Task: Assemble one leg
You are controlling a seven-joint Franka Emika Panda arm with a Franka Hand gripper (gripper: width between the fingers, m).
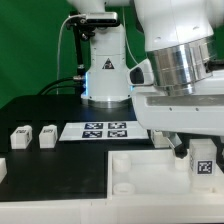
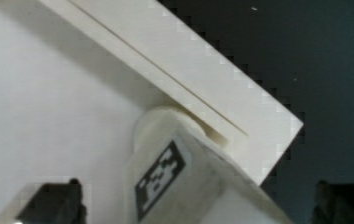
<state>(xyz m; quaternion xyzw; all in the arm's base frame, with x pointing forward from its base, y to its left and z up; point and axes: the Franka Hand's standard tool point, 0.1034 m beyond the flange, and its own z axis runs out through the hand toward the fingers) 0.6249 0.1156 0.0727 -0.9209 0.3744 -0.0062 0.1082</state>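
Exterior view: arm point(image 1: 180, 65) hides the marker board's point(image 1: 100, 130) end toward the exterior view's right and part of the leg point(image 1: 203, 165). Tray point(image 1: 135, 192) runs off frame. Wrist view: leg's tag point(image 2: 161, 180) blurred, I can't read it; fingertips point(image 2: 49, 203) cropped.

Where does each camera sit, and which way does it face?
Exterior view: off the arm, faces across the black table toward the white arm base; the arm's wrist shows.
Wrist view: on the wrist, looks past wide-apart jaws onto the large white square tray-like part.
Shared: that part and the stubby white tagged plastic leg at its corner.
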